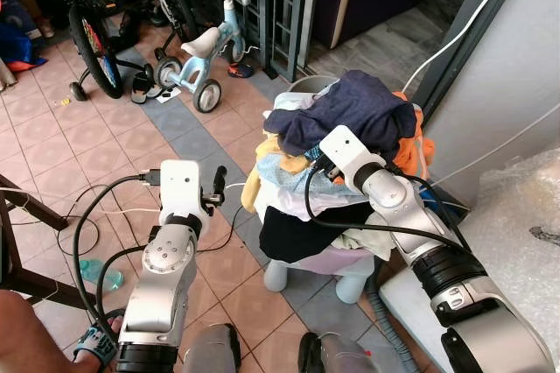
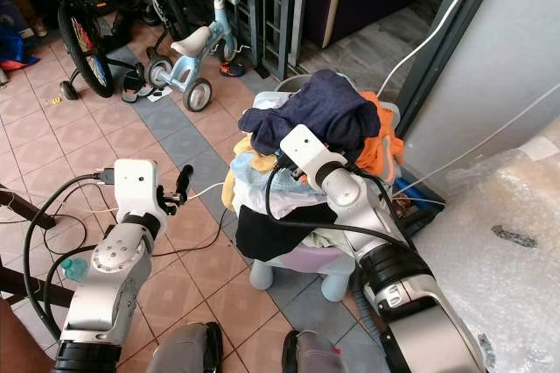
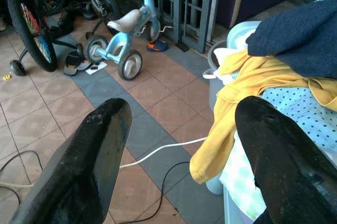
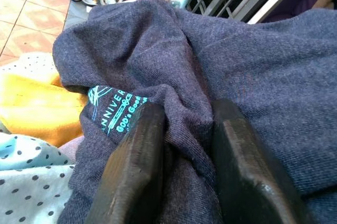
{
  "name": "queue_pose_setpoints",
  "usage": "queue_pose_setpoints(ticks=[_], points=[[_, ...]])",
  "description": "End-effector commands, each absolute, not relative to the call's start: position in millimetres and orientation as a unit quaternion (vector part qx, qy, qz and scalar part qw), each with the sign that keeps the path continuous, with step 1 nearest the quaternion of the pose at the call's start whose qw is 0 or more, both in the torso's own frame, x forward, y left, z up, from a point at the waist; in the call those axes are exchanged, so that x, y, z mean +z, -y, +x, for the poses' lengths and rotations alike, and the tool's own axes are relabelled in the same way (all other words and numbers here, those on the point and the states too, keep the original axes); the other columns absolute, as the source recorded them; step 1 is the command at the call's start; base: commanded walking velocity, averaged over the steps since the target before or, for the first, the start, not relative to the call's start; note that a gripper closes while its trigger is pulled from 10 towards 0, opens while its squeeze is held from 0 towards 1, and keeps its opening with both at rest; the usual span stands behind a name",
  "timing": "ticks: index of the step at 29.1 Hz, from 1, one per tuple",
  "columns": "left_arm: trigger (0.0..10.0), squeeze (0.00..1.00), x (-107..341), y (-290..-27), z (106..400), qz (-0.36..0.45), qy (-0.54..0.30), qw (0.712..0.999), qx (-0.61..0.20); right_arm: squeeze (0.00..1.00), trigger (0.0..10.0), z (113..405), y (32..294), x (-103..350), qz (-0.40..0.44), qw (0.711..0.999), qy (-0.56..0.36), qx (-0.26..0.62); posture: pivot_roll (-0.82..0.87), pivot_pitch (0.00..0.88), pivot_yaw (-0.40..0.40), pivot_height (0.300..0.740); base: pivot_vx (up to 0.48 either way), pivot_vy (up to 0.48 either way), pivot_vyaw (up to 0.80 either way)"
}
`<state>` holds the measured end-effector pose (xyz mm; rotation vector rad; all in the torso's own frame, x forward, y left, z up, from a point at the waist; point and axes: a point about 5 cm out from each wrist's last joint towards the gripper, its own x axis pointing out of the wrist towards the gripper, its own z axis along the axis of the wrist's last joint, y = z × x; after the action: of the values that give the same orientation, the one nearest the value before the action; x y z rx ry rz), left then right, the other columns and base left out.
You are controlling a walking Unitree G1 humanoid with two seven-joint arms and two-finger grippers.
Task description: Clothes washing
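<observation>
A heap of laundry (image 1: 324, 172) is piled high on a small pale stool-like stand (image 1: 337, 268) on the tiled floor (image 1: 79, 137), beside a grey wall, and the topmost piece is a dark navy garment (image 1: 354, 110) draped over yellow (image 3: 247, 77), orange (image 1: 413, 150) and blue dotted cloth (image 3: 300, 108). The right claw (image 4: 187, 129) is pressed into that navy garment near its printed neck label (image 4: 113, 111), and its two black fingers (image 4: 134, 166) are clenched on a raised fold of the knit, so it grasps the navy garment from the top of the pile, probably because the top piece comes away without dragging the rest. The left claw (image 3: 181, 145) hangs beside the heap on its yellow side, released, with its fingers (image 3: 84, 161) spread wide and nothing between them; it looks held ready, either to steady the pile or to take a second hold once the garment lifts. The stack leans and overhangs its stand, so a straight upward pull seems safer than a sideways one, which could tip clothes onto the floor. A white cable (image 3: 158, 153) lies on the tiles below the left claw, and a pale blue child's tricycle (image 1: 206, 49) and bicycles (image 1: 92, 23) stand well apart, clear of the work.
</observation>
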<state>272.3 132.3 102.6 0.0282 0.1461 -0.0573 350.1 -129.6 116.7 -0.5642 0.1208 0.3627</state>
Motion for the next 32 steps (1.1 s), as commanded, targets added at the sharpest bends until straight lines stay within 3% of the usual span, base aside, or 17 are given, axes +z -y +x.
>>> queue_pose_setpoints(ticks=[1,9,14,18,32], points=[[10.0,0.00,104.0,-131.3,272.5,0.018,-0.068,0.997,-0.031,0.00,0.0,347.4,139.1,111.1,-0.252,0.953,-0.078,0.151,0.00,0.134,0.003,0.740,0.000,0.000,0.00],[10.0,0.00,101.8,-130.0,271.1,0.022,-0.071,0.996,-0.044,0.00,0.0,341.7,131.5,111.7,-0.134,0.978,-0.076,0.138,0.01,0.114,0.019,0.740,0.000,0.000,0.00],[10.0,0.00,100.4,-130.5,272.3,0.024,-0.072,0.996,-0.045,0.00,0.0,345.9,122.7,157.4,0.008,0.989,0.025,0.149,0.01,0.093,0.019,0.740,0.000,0.000,0.00],[10.0,0.00,99.5,-127.0,274.1,0.024,-0.072,0.996,-0.049,0.00,0.0,353.5,128.6,201.6,0.108,0.978,0.092,0.151,0.01,0.075,0.020,0.740,0.000,0.000,0.00],[10.0,0.00,104.0,-120.3,287.7,0.022,-0.058,0.997,-0.053,0.00,0.0,360.9,139.8,326.6,0.153,0.937,0.260,0.178,-0.01,0.040,0.033,0.740,0.000,0.000,0.00]])
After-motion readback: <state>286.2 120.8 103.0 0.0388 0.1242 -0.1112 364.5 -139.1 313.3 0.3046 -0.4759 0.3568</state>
